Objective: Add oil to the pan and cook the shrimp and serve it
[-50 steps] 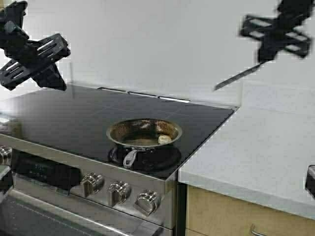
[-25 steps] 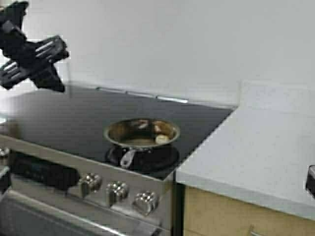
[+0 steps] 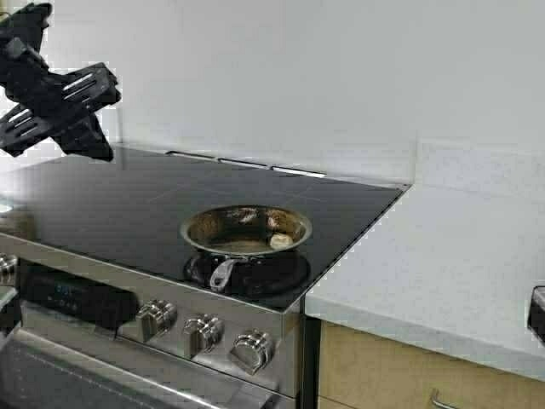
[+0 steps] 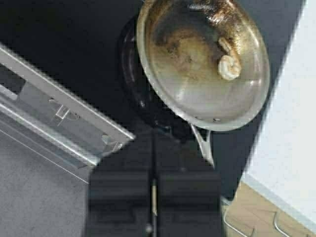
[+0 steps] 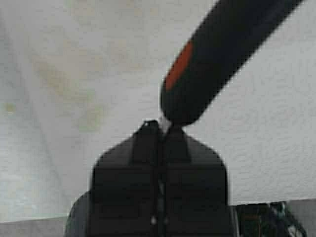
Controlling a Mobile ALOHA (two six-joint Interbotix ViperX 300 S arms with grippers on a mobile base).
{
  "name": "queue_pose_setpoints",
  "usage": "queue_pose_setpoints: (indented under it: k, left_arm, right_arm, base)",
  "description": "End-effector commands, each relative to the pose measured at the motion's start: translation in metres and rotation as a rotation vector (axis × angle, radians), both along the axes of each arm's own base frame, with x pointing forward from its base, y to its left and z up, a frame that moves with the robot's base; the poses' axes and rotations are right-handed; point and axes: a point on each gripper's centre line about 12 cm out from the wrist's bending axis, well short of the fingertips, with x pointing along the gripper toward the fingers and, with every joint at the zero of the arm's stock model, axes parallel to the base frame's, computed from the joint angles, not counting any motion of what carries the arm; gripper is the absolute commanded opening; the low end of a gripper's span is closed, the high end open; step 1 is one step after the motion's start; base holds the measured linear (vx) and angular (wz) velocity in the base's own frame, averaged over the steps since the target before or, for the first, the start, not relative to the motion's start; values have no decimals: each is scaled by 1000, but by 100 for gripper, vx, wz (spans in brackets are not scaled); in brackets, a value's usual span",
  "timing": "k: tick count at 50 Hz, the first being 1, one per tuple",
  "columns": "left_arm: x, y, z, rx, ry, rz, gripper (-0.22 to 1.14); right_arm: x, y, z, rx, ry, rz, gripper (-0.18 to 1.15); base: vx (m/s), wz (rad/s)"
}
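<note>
I am holding my left tool (image 3: 53,111) high up near the front edge of the stove top (image 3: 128,200), well apart from the pan (image 3: 246,232); in the left wrist view its two fingers are pressed flat together with nothing between them. The pan is sitting on the front right burner (image 3: 249,271) of the black stove top, its short silver handle (image 3: 223,273) pointing toward the knobs (image 3: 204,332) on the front panel. The shrimp (image 3: 282,241) is lying inside the pan near the rim on the side toward the white bench (image 3: 443,264), and in the left wrist view it is showing as a small pale curl (image 4: 229,66) on the browned steel. My right tool (image 5: 160,131) is not appearing in the high view; in the right wrist view its fingers are closed narrowly on the end of a dark handle (image 5: 222,54) with an orange mark, which is slanting away over a white surface (image 5: 74,74). I cannot tell what kind of utensil that handle belongs to.
</note>
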Motion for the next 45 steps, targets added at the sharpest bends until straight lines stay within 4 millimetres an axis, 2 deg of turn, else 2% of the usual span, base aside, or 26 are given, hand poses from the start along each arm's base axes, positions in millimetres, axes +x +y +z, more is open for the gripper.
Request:
queue_pose_setpoints:
  k: [1, 10, 18, 33, 37, 41, 45]
  left_arm:
    - [4, -1, 6, 0, -23, -10, 7]
    - [5, -2, 5, 0, -19, -9, 7]
    - [5, -2, 2, 0, -12, -10, 7]
    - [3, -2, 0, 0, -3, -10, 7]
    - [2, -2, -1, -1, -2, -11, 7]
    - [3, -2, 0, -1, -5, -11, 7]
    - [4, -2, 0, -1, -7, -11, 7]
  right_arm:
    - [-1, -15, -6, -13, 5, -17, 7]
    - [-12, -22, -24, 25, 46, -62, 7]
    - [-8, -27, -31, 45, 59, -73, 13]
    - [7, -34, -58, 150, 133, -62, 72]
    - [7, -35, -59, 146, 126, -69, 83]
    - [11, -39, -52, 112, 95, -71, 90]
    - [13, -42, -44, 90, 73, -76, 91]
  base:
    - [0, 0]
    - [0, 0]
    - [0, 0]
    - [0, 0]
    - [0, 0]
    - [0, 0]
    - [0, 0]
